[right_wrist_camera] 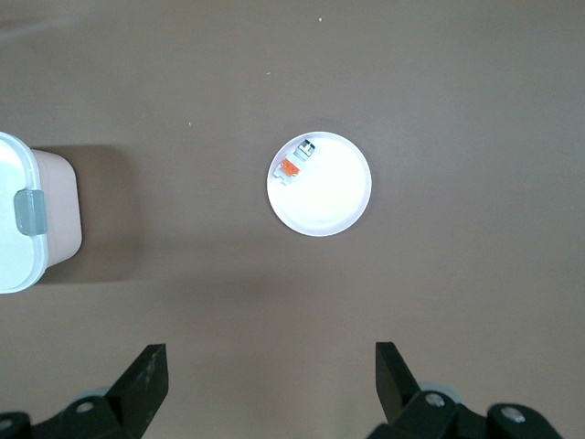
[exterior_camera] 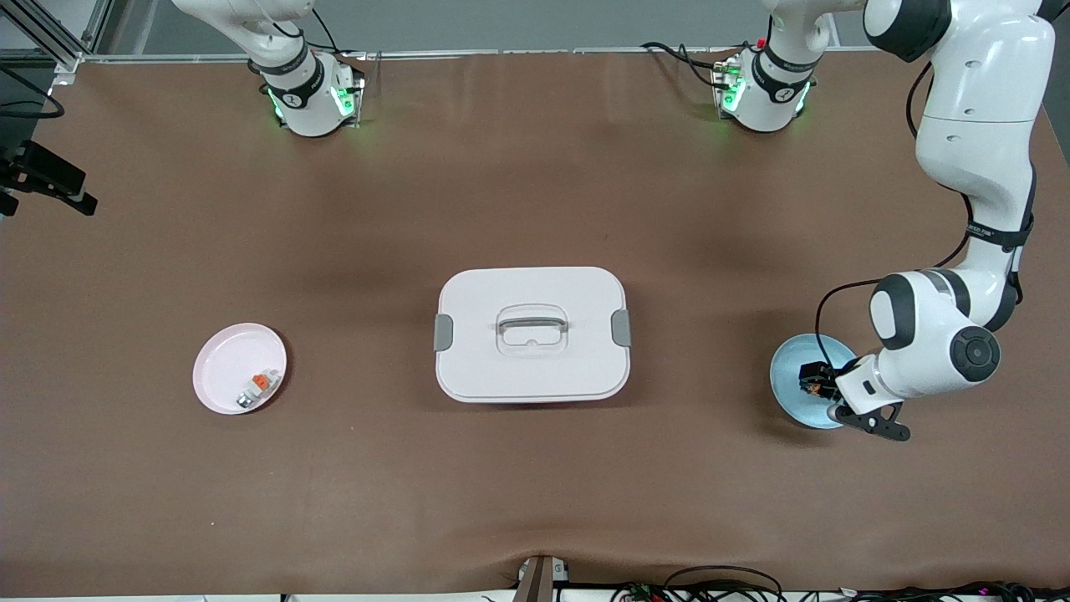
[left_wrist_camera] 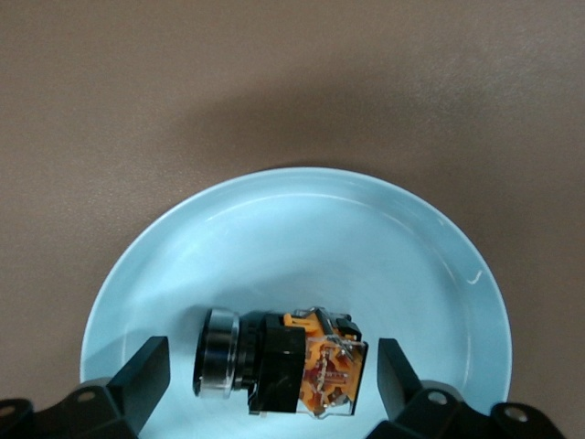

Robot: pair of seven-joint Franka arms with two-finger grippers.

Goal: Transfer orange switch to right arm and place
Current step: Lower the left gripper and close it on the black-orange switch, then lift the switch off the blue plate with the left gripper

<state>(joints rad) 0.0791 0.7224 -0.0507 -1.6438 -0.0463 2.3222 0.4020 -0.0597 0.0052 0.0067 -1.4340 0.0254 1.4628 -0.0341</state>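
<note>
Brown matting covers the table (exterior_camera: 535, 485). Nearest the front camera, at the left arm's end, a pale blue plate (exterior_camera: 790, 380) holds the orange switch (exterior_camera: 811, 378), lying on its side. The left gripper (left_wrist_camera: 267, 389) hangs low over it, fingers (left_wrist_camera: 146, 377) apart on either side, not touching. A white lidded box (exterior_camera: 532, 333) sits mid-table, a pink plate (exterior_camera: 226, 368) with a grey-white piece (exterior_camera: 257, 389) toward the right arm's end. The right gripper (right_wrist_camera: 270, 389) waits high above, spread wide. Robot bases (exterior_camera: 311, 96) stand farthest.

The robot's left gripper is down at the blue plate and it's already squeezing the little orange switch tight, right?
Not quite. The left gripper is down at the blue plate, but it is not squeezing yet. In the left wrist view its fingers stand open on either side of the orange switch, with gaps showing, and the switch lies on the plate.
</note>
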